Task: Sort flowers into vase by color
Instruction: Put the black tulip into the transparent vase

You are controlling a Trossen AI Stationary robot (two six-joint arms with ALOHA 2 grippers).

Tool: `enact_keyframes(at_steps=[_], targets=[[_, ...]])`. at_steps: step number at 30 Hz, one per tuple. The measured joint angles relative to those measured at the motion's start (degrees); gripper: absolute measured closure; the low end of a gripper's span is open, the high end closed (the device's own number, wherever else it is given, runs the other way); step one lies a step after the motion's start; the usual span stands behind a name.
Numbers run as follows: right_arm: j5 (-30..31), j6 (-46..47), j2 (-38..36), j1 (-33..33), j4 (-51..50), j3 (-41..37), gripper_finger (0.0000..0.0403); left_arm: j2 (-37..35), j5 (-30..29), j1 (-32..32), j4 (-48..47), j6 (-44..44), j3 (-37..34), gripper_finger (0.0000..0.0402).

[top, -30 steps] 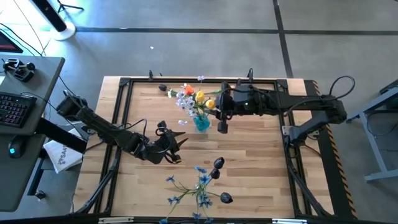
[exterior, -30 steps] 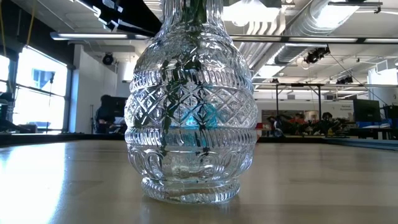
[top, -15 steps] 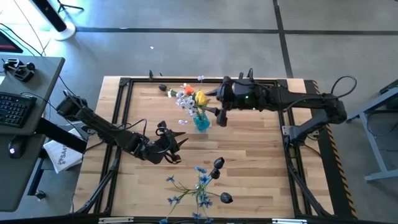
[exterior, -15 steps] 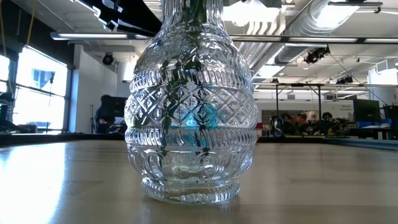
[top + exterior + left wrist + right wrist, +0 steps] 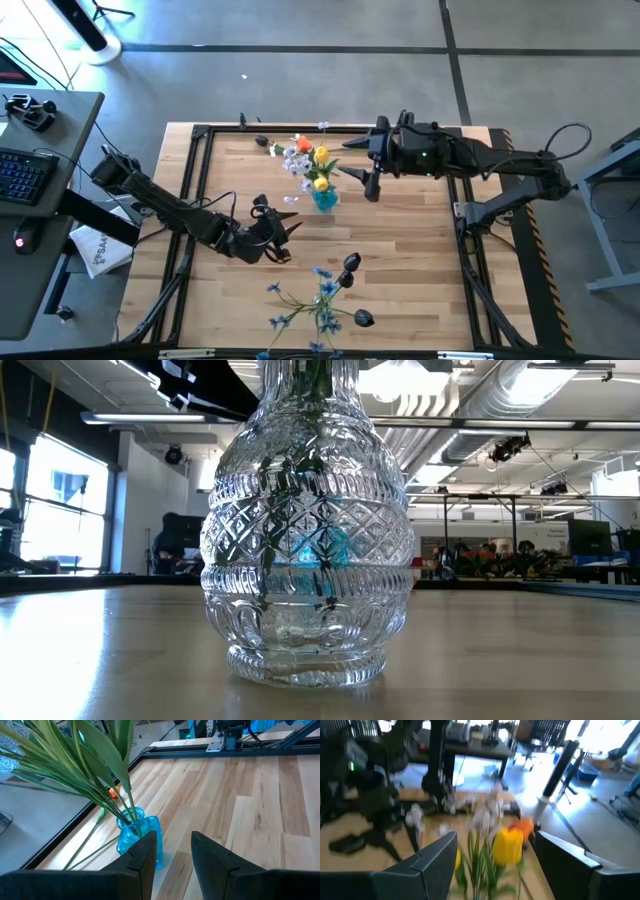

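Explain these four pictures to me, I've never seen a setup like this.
Two robot arms work at a wooden table. One picture looks down from above, one looks level across the tabletop through a clear glass vase, and two come from cameras on the wrists. A blue vase holds orange, yellow and white flowers. Blue sprays and dark buds stand in the clear glass vase. The right gripper is beside the bouquet, open and empty. The left gripper waits left of the blue vase, holding nothing.

blue vase (image 5: 324, 198) | yellow tulip (image 5: 508, 846) | orange tulip (image 5: 522, 826) | clear cut-glass vase, diamond pattern (image 5: 308, 520) | blue sprays (image 5: 318, 297)
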Motion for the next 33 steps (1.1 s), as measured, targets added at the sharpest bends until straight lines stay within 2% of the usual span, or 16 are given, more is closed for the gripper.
enact_keyframes(at_steps=[7,10,17,20,24,29,33], targets=[[0.21,2.42,-0.38,-1.44,-14.84,-0.20,0.0139,0.00,-0.20,-0.02,-1.43,-0.74,0.00,0.0290],[0.23,3.20,-0.44,-2.47,-15.50,-2.78,0.0139,-0.98,-0.63,-0.02,-5.91,-5.26,0.00,0.0291],[-0.48,4.86,-3.70,-7.49,-1.95,-21.66,0.0139,-6.17,0.37,-0.37,-27.24,-27.52,0.02,0.0296],[-3.37,6.22,-3.65,-10.98,3.02,-29.14,0.0139,-7.94,1.90,-0.38,-37.63,-38.90,0.02,0.0296],[-3.79,9.04,-3.65,-17.22,9.30,-37.15,0.0139,-7.92,2.88,0.67,-48.05,-50.98,0.02,0.0296],[-3.95,15.53,-3.70,-27.08,14.03,-44.11,0.0139,-5.70,3.00,2.42,-48.95,-55.41,0.02,0.0296],[-9.83,20.47,-3.32,-34.63,21.33,-49.61,0.0139,-3.06,3.04,3.48,-47.49,-55.12,0.02,0.0296]])
